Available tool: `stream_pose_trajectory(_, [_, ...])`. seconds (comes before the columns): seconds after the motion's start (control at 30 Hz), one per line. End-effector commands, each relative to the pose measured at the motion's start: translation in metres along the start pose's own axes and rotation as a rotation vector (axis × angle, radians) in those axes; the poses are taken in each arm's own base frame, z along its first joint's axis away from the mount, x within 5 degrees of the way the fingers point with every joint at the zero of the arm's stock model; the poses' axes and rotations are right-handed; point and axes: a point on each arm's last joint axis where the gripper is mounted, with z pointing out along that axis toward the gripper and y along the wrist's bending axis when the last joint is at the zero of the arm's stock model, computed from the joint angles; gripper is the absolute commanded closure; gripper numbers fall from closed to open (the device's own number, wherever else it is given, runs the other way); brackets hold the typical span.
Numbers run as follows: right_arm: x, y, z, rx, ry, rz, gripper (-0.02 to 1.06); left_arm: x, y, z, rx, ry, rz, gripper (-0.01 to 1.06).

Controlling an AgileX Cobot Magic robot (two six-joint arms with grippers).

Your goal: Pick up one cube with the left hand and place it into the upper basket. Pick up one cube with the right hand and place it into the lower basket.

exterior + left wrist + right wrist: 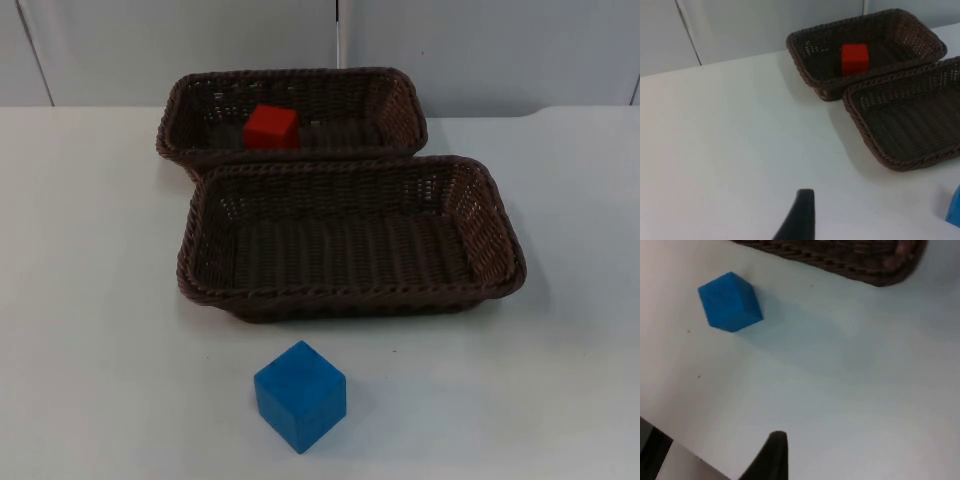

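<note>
Two dark woven baskets sit on a white table (90,300), touching, one behind the other. The upper basket (395,95), nearer the grey wall (480,50), holds a red cube (271,127) resting on its floor toward the left side. Judging from that, the left arm's half of the task looks done. The lower basket (490,225) has nothing in it.

A blue cube (300,395) stands on the table just in front of the lower basket, apart from its rim and turned so one corner points forward. It appears untouched, so it is probably the right arm's cube, not yet picked up.

The left gripper hangs over bare table to the left of the baskets; one black fingertip (799,217) shows, touching nothing. The right gripper is above the table near the blue cube, with one fingertip (769,457) showing, well apart from the cube. Neither grips anything visible; whether either is open or closed cannot be told.
</note>
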Motion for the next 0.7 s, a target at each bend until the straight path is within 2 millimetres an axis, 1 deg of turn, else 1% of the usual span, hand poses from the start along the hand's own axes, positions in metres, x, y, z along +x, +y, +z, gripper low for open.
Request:
stream_pose_trajectory(0.0, [-0.005,0.009,0.005,-0.007,-0.009,-0.033,0.07,0.001,0.0,-0.001,-0.003,-0.005,-0.004,0.22])
stream_pose_trajectory(0.1, [-0.012,0.03,0.022,-0.002,0.058,-0.106,0.07,0.001,0.0,-0.002,-0.003,-0.01,-0.004,0.22])
stream_pose_trajectory(0.13, [-0.012,0.03,0.022,-0.002,0.058,-0.106,0.07,0.001,0.0,-0.002,-0.003,-0.01,-0.004,0.22])
stream_pose_trajectory(0.2, [-0.017,0.048,0.038,0.034,0.112,-0.179,0.07,0.001,0.0,-0.002,-0.003,-0.01,-0.004,0.22])
stream_pose_trajectory(0.3, [-0.021,0.072,0.057,0.076,0.158,-0.268,0.07,0.001,0.0,-0.002,-0.003,-0.01,-0.004,0.22])
stream_pose_trajectory(0.33, [-0.021,0.072,0.057,0.076,0.158,-0.268,0.07,0.001,0.0,-0.002,-0.003,-0.01,-0.004,0.22])
stream_pose_trajectory(0.5, [-0.026,0.106,0.092,0.101,0.2,-0.38,0.07,0.001,0.0,-0.002,-0.003,-0.01,-0.004,0.22])
stream_pose_trajectory(0.53, [-0.026,0.106,0.092,0.101,0.2,-0.38,0.07,0.001,0.0,-0.002,-0.003,-0.01,-0.004,0.22])
stream_pose_trajectory(0.67, [-0.029,0.129,0.123,0.086,0.214,-0.449,0.07,0.001,0.0,-0.002,-0.003,-0.01,-0.004,0.22])
